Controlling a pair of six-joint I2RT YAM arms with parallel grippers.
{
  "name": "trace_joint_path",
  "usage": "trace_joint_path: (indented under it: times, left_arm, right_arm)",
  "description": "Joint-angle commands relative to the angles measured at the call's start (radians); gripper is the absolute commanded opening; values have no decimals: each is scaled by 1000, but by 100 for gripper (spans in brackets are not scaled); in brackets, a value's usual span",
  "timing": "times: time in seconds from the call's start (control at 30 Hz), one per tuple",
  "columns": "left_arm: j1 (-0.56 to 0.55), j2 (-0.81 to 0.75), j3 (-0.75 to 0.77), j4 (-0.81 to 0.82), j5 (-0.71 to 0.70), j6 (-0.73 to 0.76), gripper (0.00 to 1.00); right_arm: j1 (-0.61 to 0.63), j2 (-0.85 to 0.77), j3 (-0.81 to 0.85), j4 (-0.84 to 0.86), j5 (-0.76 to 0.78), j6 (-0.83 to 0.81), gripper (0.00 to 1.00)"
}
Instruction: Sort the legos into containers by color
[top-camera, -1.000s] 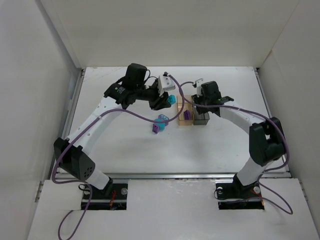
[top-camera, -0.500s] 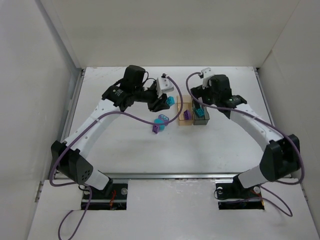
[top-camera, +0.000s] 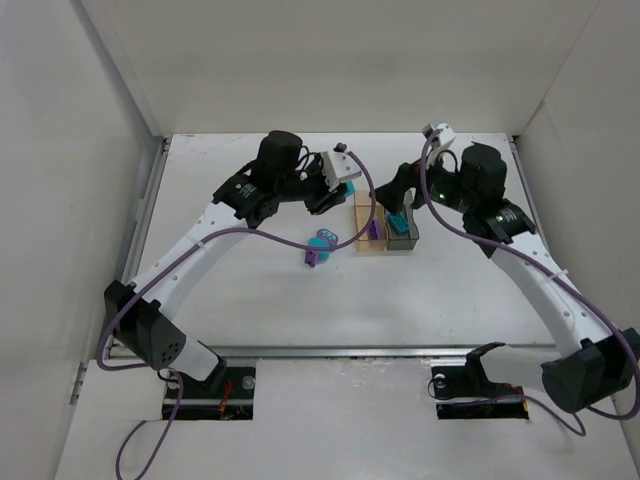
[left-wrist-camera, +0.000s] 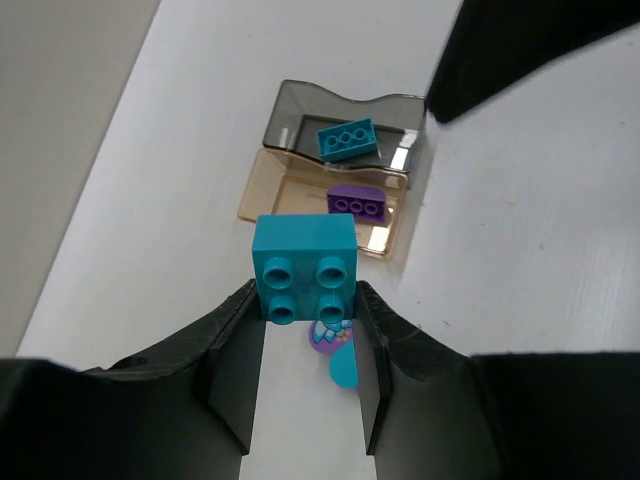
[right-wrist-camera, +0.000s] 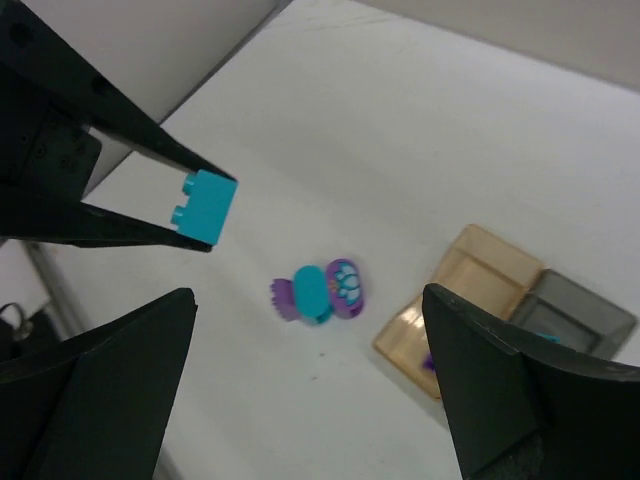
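My left gripper (left-wrist-camera: 305, 300) is shut on a teal four-stud brick (left-wrist-camera: 305, 265), held in the air to the left of the bins (top-camera: 346, 188). The amber bin (left-wrist-camera: 285, 190) holds a purple brick (left-wrist-camera: 358, 201). Beside it, the smoky grey bin (left-wrist-camera: 300, 100) holds a teal brick (left-wrist-camera: 347, 139). A small cluster of teal and purple legos (top-camera: 320, 246) lies on the table left of the amber bin (top-camera: 364, 214). My right gripper (top-camera: 408, 194) hangs open and empty above the grey bin (top-camera: 404, 240). Its fingers (right-wrist-camera: 110, 400) frame the cluster (right-wrist-camera: 318, 290).
White walls close in the table on the left, back and right. A purple cable runs along each arm. Bare white tabletop lies in front of the bins and the cluster.
My right gripper opened and rose, leaving a teal brick in the grey bin. The left gripper turned slightly with its teal brick.
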Motion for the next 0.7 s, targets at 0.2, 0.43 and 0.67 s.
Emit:
trace_joint_path:
  times: [0.2, 0.43, 0.67]
  left_arm:
    - [-63, -13, 0, 76, -108, 22, 0]
    - [-72, -32, -29, 65, -108, 31, 0]
    - [-72, -32, -29, 65, -99, 31, 0]
  right_arm:
    - [71, 108, 62, 119, -188, 240, 95]
    - [80, 118, 62, 176, -240, 280, 88]
    - [80, 139, 71, 186, -231, 300, 72]
